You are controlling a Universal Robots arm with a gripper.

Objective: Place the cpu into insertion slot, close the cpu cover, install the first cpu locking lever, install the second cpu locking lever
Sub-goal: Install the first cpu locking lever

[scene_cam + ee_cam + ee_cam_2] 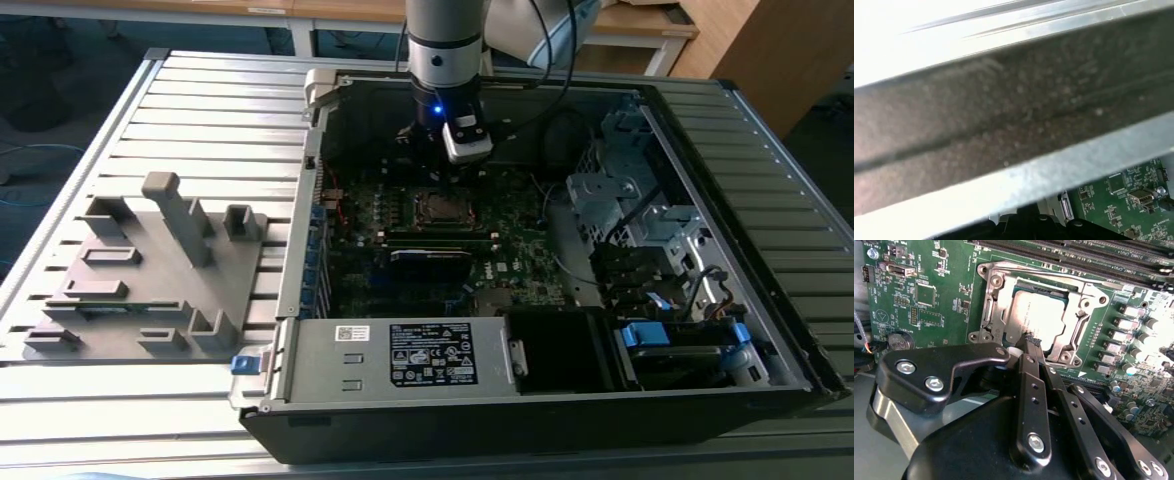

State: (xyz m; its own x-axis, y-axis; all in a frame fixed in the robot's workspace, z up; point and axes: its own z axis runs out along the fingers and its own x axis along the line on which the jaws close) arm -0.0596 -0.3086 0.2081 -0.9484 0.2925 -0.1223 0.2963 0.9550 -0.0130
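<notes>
Open computer case [561,330] on slatted metal table [160,100]

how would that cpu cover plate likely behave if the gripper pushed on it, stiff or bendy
The cpu cover is a thin silvery metal frame with a large window cut out, so it probably flexes slightly but feels mostly stiff. It lies flat around the cpu, so a push likely shifts it little. The gripper sits at its edge.

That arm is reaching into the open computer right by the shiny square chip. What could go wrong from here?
The gripper sits with its jaws closed at the edge of the cpu, which lies under the cpu cover. A sideways slip might scrape the cover or the chip. The green motherboard around it is crowded with small parts that a stray push could damage. The arm also works deep inside the computer case, so it might knock the walls.
</notes>
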